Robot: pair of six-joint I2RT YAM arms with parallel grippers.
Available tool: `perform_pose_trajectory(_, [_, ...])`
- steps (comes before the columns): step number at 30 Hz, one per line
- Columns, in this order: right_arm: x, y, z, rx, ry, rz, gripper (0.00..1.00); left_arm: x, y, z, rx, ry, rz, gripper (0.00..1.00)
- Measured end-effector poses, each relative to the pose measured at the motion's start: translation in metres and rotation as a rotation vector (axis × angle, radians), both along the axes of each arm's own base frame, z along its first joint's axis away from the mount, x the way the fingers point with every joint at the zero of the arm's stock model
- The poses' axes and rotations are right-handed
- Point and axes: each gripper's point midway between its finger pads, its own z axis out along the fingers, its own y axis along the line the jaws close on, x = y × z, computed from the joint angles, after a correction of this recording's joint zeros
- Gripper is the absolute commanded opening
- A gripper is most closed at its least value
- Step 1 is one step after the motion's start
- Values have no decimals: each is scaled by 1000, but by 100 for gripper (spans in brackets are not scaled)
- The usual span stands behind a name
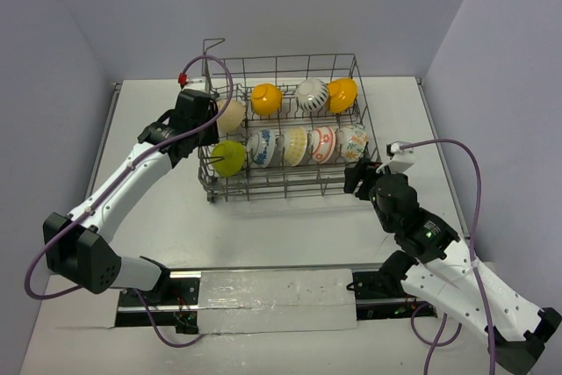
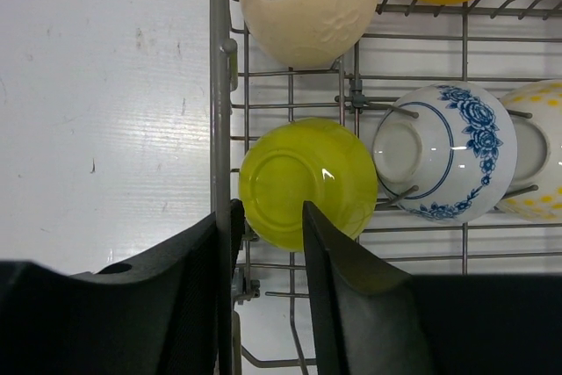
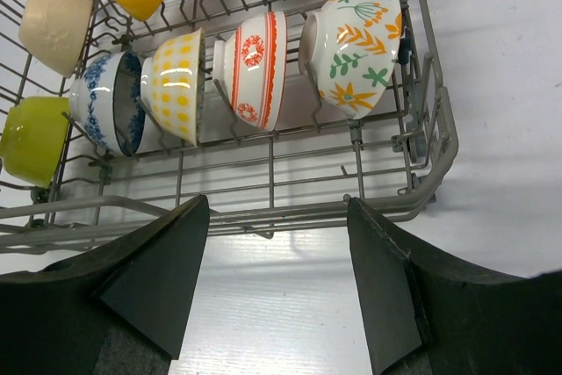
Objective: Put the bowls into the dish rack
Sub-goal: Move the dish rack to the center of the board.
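Fingers first: the left fingers (image 2: 332, 280) are standing partly apart, clamping nothing that I can see. They are straddling the left wall of the dish rack (image 2: 219, 85), one outside it. The other is inside, overlapping the near edge of the lime bowl (image 2: 299, 177); whether it is touching, I cannot tell. That bowl is sitting in the rack's front-left corner, foot turned up toward the wrist camera, mouth facing away. Just beside it the blue-patterned bowl (image 2: 457, 151) is leaning on edge between tines, foot pointing to the rack's left end, mouth to the right. The tan bowl (image 2: 307, 2) is lying in the row behind, foot also upward.

The right fingers (image 3: 154, 278) are gaping wide, holding nothing, hovering over the bench (image 3: 509, 129) just in front of the rack's right front corner. Beyond them the yellow-dotted bowl (image 3: 176, 85), red-and-white bowl (image 3: 259, 68) and floral bowl (image 3: 364, 46) are standing on edge in the front row, facing as the blue one does. The back row is carrying one orange-yellow bowl (image 1: 265, 98), the white striped bowl (image 1: 311, 94) and a second orange-yellow bowl (image 1: 342, 94). The rack's long axis is running left to right across the bench, with the raised handle (image 1: 212, 44) at the far-left corner.
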Motion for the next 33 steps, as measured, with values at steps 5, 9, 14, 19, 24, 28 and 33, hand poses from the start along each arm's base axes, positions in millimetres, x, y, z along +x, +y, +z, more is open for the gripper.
perform_pose_trajectory(5, [0, 0, 0, 0, 0, 0, 72, -1, 0, 0, -8, -12, -1, 48])
perform_pose_trajectory(9, [0, 0, 0, 0, 0, 0, 72, 0, -1, 0, -18, -28, -4, 49])
perform_pose_trajectory(14, [0, 0, -1, -2, 3, 0, 72, 0, -3, 0, -30, -34, -16, 50])
perform_pose_trajectory(19, [1, 1, -2, -5, 6, 0, 72, 1, -3, 0, -49, -52, -27, 52])
perform_pose_trajectory(24, [3, 2, -4, -11, 12, 1, 72, 5, -1, 0, -80, -82, -40, 52])
perform_pose_trajectory(28, [3, 3, -4, -12, 14, 2, 72, 11, 2, -4, -122, -105, -68, 50])
perform_pose_trajectory(33, [3, 4, -3, -7, 11, 7, 72, 15, 3, -3, -170, -110, -105, 49])
